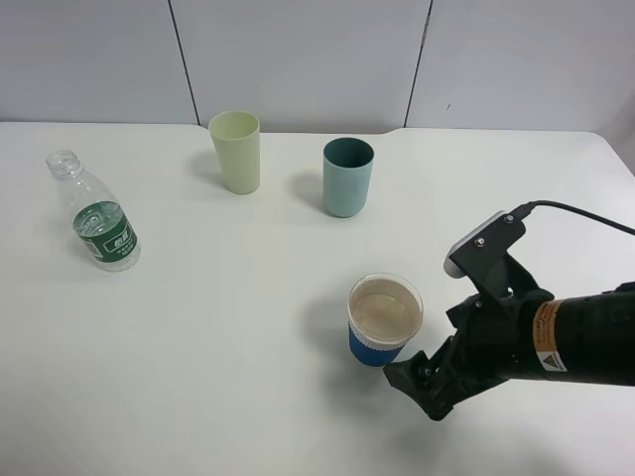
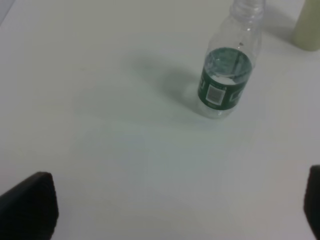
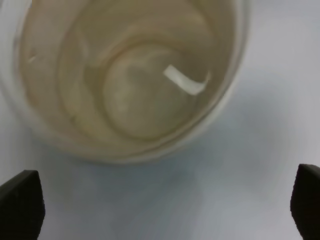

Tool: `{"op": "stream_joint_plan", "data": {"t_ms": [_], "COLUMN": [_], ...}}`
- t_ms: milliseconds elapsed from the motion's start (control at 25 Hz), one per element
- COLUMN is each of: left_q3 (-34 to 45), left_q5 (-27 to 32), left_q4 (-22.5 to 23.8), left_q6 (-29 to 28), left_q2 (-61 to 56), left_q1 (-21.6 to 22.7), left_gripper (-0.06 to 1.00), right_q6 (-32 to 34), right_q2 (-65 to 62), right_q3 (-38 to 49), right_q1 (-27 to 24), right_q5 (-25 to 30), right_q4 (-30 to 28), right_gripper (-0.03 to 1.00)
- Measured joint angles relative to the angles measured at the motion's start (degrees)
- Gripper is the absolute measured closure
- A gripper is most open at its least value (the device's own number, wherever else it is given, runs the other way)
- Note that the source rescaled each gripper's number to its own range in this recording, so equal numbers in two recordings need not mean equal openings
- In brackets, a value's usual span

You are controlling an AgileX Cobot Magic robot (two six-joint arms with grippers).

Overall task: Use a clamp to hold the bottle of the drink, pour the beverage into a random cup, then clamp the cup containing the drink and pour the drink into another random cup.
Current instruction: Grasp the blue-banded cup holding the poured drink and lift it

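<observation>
One paper cup (image 1: 384, 322) — round, peach-lined | bottle (image 1: 99, 216) — ribbed clear plastic

Cup (image 1: 385, 319) before tumbler (image 1: 348, 177) (bottle (image 1: 97, 213) far left).

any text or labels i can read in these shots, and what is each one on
No text is legible.
Bottle, green label: white print and a barcode patch, too blurred to read.
Orange sticker on the right arm: warning triangle, print too small to read.
Paper cup, teal tumbler, pale yellow-green tumbler: no print visible.
</observation>
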Motion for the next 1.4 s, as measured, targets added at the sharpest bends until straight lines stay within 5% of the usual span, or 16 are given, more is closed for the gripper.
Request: {"op": "stream_joint_plan", "data": {"t_ms": [240, 360, 1120, 1400], "left_q3": [0.00, 0.00, 0.00, 0.00], "left_q5": [0.00, 0.00, 0.00, 0.00], "left_q4": [0.00, 0.00, 0.00, 0.00], "left_q6": [0.00, 0.00, 0.00, 0.00], "left_q2": [0.00, 0.00, 0.00, 0.00], "left_q1": [0.00, 0.00, 0.00, 0.00], "left_gripper": [-0.05, -0.05, -0.05, -0.05], "right_q6": [-21.25, -26.30, -27.76, -27.76], "right_q2": [0.00, 0.00, 4.72, 21.15], "right_q3": [0.00, 0.02, 9.57, 9.57], "right_q1": [-0.11, -0.11, -0.11, -0.11], "right_q5": [-4.56, -5.16, -24.48, -40.82], "right_q4": [16.99, 21.22, 22.90, 19.73], "right_gripper": [-0.03, -0.03, -0.03, -0.03]}}
